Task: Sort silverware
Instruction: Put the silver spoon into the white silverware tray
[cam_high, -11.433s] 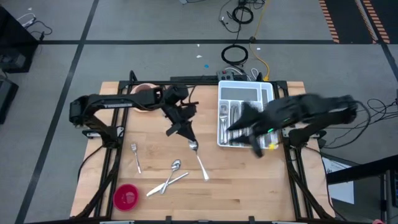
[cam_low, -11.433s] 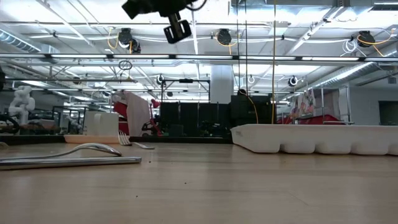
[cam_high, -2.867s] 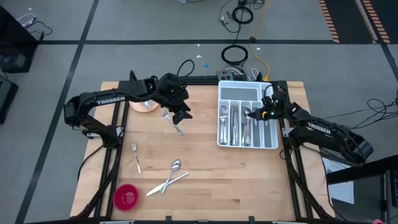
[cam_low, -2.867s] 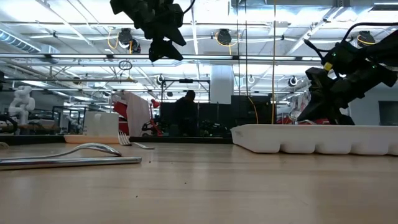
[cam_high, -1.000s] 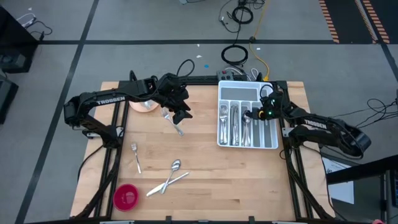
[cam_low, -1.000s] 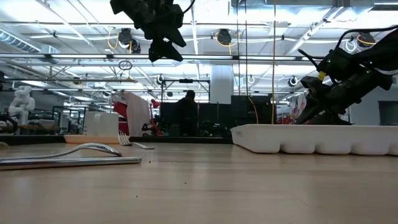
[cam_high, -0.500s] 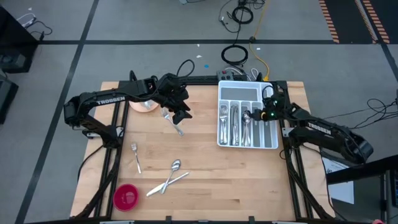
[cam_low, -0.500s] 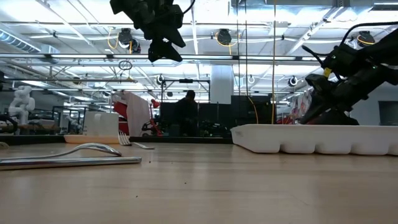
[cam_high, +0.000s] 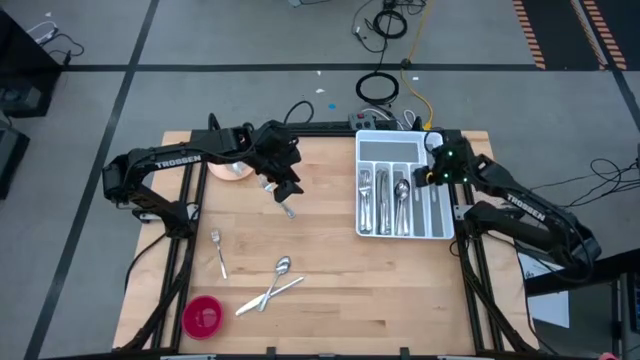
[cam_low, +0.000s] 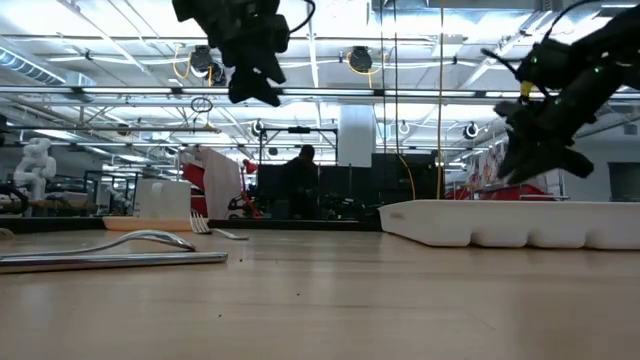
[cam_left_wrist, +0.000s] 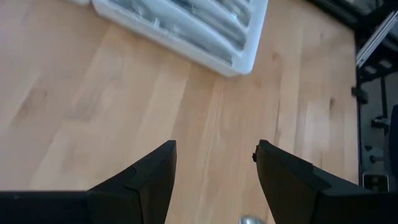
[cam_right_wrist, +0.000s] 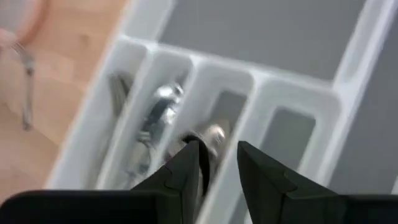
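Counter (cam_high: 330, 290) tray (cam_high: 440, 233) at 3 o'clock has slid right; right gripper (cam_high: 430, 177) rises part-open, empty, spoon (cam_high: 401, 192) delivered; left gripper (cam_high: 287, 192) waits wide open at 11.

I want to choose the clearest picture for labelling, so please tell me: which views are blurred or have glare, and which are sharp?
High view: evenly lit and sharp, the white tray and loose fork are crisp. Low view: bright ceiling lights behind leave both arms as dark silhouettes; the near knife is soft. Right wrist view: strongly blurred, the cutlery in the tray smeared. Left wrist view: the tray is slightly soft.
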